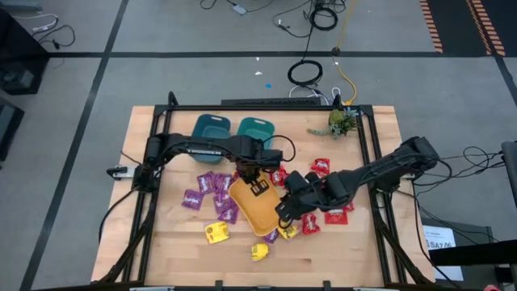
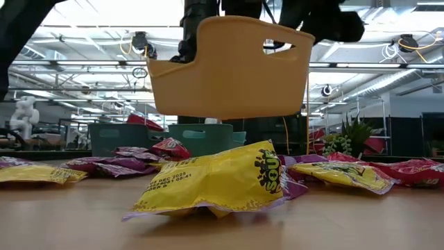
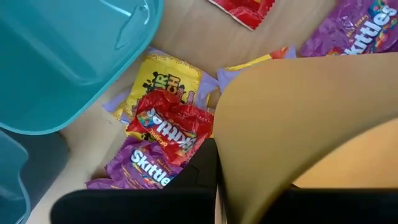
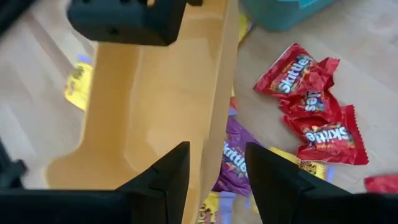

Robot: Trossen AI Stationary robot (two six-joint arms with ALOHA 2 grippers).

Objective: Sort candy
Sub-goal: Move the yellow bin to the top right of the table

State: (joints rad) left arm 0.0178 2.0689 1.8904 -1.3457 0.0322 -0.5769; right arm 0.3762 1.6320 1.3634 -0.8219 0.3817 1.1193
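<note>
Left gripper was clamped on the orange bin, mid-frame above the candy. Right gripper sat parted around the bin wall; best kept level, set down clear of packets on the bench.

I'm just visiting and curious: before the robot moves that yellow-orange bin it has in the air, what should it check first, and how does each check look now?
1. Left gripper shut on orange bin rim: ok.
2. Right gripper straddles the other wall, fingers apart, not clamped: not ok.
3. Bin lifted clear of the candy: ok.
4. Bin empty: ok in the right wrist view.
5. Teal bins stand apart from the lifted bin: ok.
6. Candy sorted: not ok, packets scattered on the table.
</note>
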